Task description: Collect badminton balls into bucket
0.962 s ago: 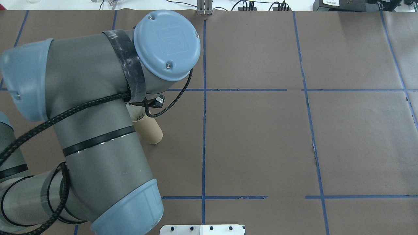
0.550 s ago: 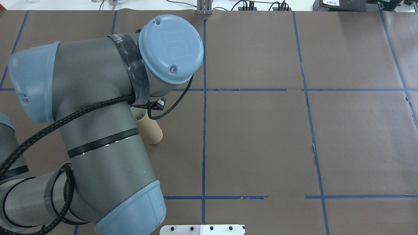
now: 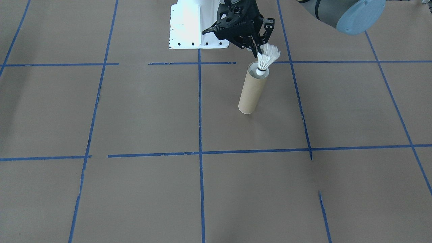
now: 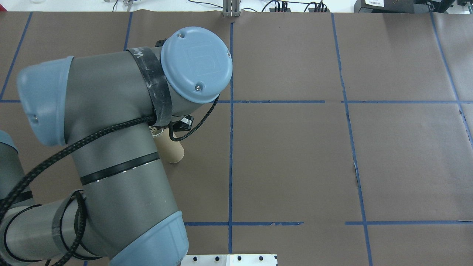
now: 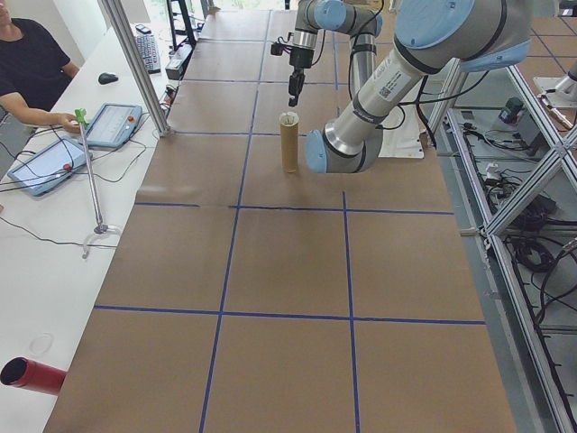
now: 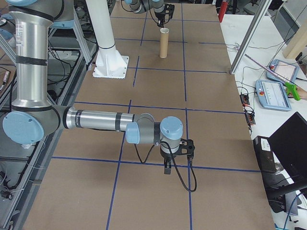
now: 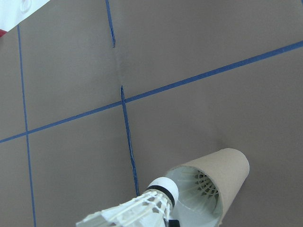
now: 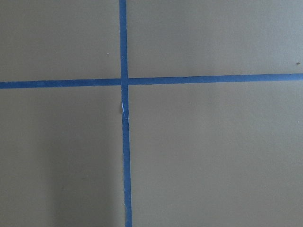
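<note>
- Now left arm [image 4: 111, 122] is shifting right in overhead view versus earlier frames, covering more of tube [image 3: 252, 89].
- Left gripper [image 3: 260, 50] is pinching shuttlecock [image 3: 266, 57] by its feathers, cork at the tube mouth, upper centre of front view; insertion looks close.
- Right gripper [image 6: 169, 165]: empty, over the mat.
- White base [image 3: 192, 23] is sitting nearby; nothing blocking.

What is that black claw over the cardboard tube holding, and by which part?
The left gripper holds the shuttlecock by its feather skirt, cork tip down at the tube mouth.
</note>
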`<action>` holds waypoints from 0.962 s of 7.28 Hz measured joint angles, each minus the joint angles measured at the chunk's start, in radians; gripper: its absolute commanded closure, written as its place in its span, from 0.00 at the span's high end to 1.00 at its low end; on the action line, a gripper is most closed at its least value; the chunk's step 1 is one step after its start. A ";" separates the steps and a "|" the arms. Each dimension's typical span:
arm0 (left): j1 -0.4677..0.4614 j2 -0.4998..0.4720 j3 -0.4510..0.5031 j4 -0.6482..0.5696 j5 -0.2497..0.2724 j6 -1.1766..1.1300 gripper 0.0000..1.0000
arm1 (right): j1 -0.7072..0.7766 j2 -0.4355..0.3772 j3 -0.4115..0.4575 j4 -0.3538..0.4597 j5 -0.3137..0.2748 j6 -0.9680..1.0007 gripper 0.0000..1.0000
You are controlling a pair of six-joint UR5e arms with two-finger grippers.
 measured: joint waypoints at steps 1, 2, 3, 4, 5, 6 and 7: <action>0.000 0.001 -0.004 -0.001 0.000 0.000 1.00 | 0.000 0.000 0.000 0.000 0.000 0.000 1.00; -0.002 0.002 -0.011 -0.004 -0.001 0.001 1.00 | 0.000 0.000 0.000 0.000 0.000 0.000 1.00; -0.007 0.004 -0.026 -0.013 -0.003 0.005 1.00 | 0.000 0.000 0.000 0.000 0.000 0.000 1.00; -0.038 0.010 -0.047 -0.043 -0.007 0.016 1.00 | 0.000 0.000 0.000 0.000 -0.001 0.000 1.00; -0.099 0.032 -0.066 -0.098 -0.021 0.064 1.00 | 0.000 0.000 0.000 0.000 0.000 0.000 1.00; -0.182 0.084 -0.079 -0.181 -0.065 0.161 1.00 | 0.000 0.000 0.000 0.000 0.000 0.000 1.00; -0.279 0.158 -0.079 -0.291 -0.135 0.275 1.00 | 0.000 0.000 0.000 0.000 0.000 0.000 1.00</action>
